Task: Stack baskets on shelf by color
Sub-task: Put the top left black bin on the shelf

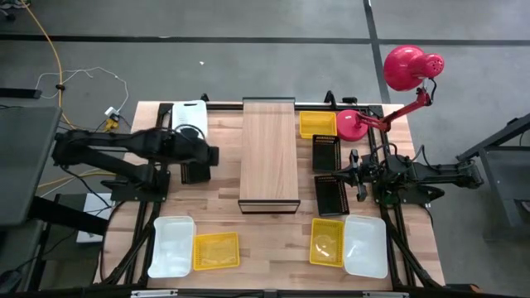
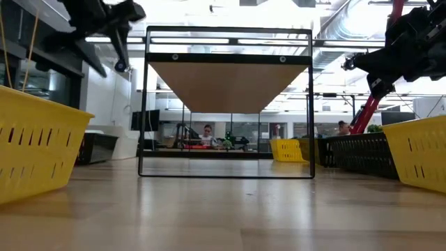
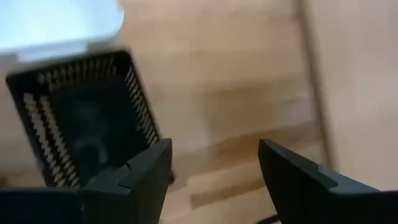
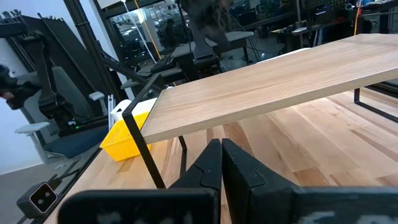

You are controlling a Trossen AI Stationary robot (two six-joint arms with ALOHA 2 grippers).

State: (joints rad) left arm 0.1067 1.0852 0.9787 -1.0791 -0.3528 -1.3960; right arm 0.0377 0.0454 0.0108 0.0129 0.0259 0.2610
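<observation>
Black basket (image 3: 84, 118) lies under the left pincer (image 3: 214, 171), fingers spread; right pincer (image 4: 222, 163) closed, empty.

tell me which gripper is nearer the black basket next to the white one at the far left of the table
Left. The left gripper hangs open right over that black basket, at its shelf-side edge. The right gripper is shut across the shelf, on the table's other side.

Two dark jointed arms, blocky black fingers, angular matte tool housings
</observation>
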